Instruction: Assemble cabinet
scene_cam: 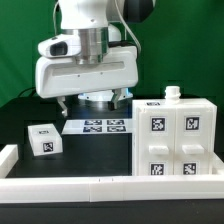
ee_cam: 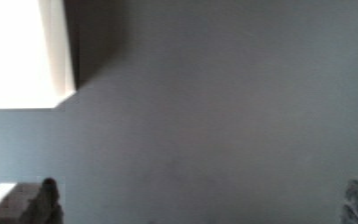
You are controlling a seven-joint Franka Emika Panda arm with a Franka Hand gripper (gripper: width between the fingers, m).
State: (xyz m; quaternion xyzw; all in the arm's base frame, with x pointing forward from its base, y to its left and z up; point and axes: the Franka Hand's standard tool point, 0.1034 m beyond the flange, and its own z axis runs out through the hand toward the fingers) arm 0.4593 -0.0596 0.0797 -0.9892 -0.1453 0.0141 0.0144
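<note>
The cabinet [scene_cam: 178, 140], a white boxy shell with several square tags on its front, stands upright at the exterior view's right, with a small white knob [scene_cam: 172, 94] on top. A small white tagged block [scene_cam: 43, 140] lies apart at the left. My gripper [scene_cam: 92, 102] hangs above the table between them, to the left of the cabinet and touching nothing. In the wrist view the gripper [ee_cam: 197, 195] is open and empty, with its dark fingertips [ee_cam: 30, 200] far apart over bare dark table. A plain white surface [ee_cam: 19, 55] fills one corner there; I cannot tell what it is.
The marker board [scene_cam: 100, 125] lies flat on the table behind the gripper. A long low white rail [scene_cam: 100, 185] edges the front of the table and turns up along the left side [scene_cam: 8, 160].
</note>
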